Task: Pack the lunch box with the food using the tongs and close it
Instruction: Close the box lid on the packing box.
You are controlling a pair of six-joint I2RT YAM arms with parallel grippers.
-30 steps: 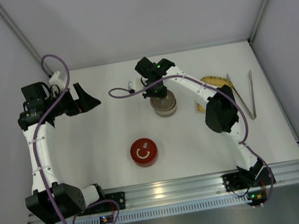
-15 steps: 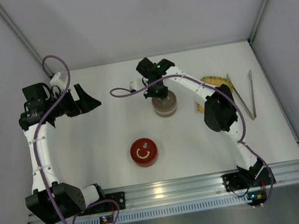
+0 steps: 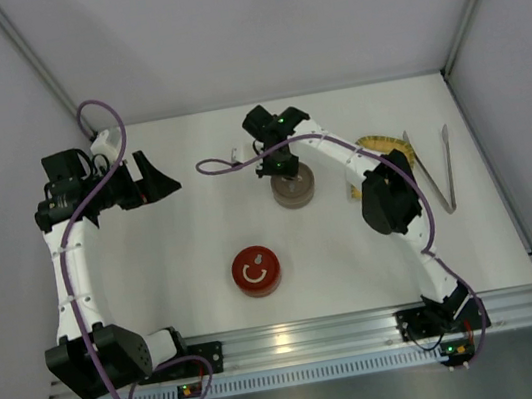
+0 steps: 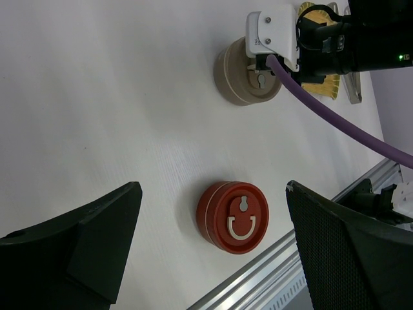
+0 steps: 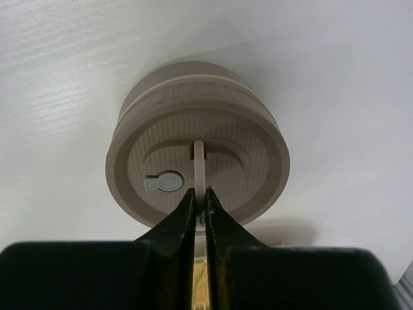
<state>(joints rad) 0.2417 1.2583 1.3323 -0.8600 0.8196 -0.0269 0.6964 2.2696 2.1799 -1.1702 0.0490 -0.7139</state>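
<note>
Two round lidded containers show on the white tabletop. The nearer is the red container, which stands alone near the arm bases, roughly midway between them. Its lid bears a white curved handle lying flat and a small white tab.

Farther back, near the middle of the tabletop, is the beige container, ribbed across its lid and ringed by a paler band. The right gripper hangs directly over it. In the right wrist view its two black fingers are clenched on the pale handle, a thin strip standing upright from the lid's centre, with a small grey tab just beside it.

One pair of tongs lies at the right edge of the tabletop, well apart from both containers. It is slender and silver-grey, its two arms joined at the near end and spread toward the back wall. Just to its left lies one yellow mat, partly hidden by the right arm.

At the far left, the left gripper points toward the middle, well apart from everything. Its fingers are spread wide and released, grasping nothing, and the red container shows between them in the left wrist view.
</note>
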